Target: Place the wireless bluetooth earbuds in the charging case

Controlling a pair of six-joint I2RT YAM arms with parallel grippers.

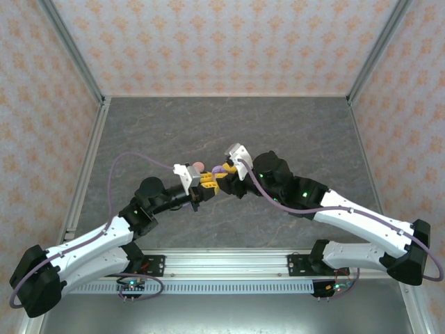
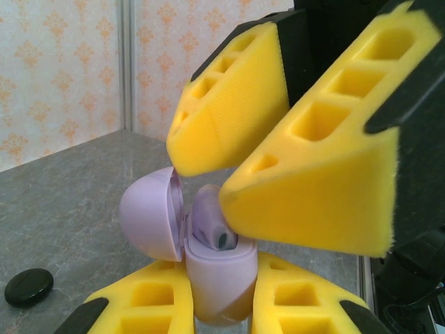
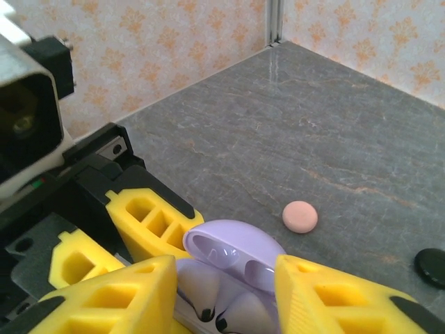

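Note:
The lilac charging case (image 2: 221, 275) stands upright with its lid (image 2: 147, 216) swung open, held off the table. My left gripper (image 2: 221, 296) is shut on the case body, one yellow finger (image 2: 146, 299) on each side. A lilac earbud (image 2: 208, 219) sits in the case. The right wrist view shows two lilac earbuds (image 3: 201, 289) side by side in the wells under the open lid (image 3: 233, 243). My right gripper (image 3: 226, 292) hangs over the case, open, its fingers (image 3: 111, 299) spread to either side with nothing gripped. From above, both grippers meet at the case (image 1: 219, 170).
A pink round disc (image 3: 300, 216) lies on the grey table just beyond the case. A black round disc (image 3: 432, 266) lies further right; it shows as a black disc (image 2: 28, 286) in the left wrist view. Patterned walls enclose the table (image 1: 278, 132).

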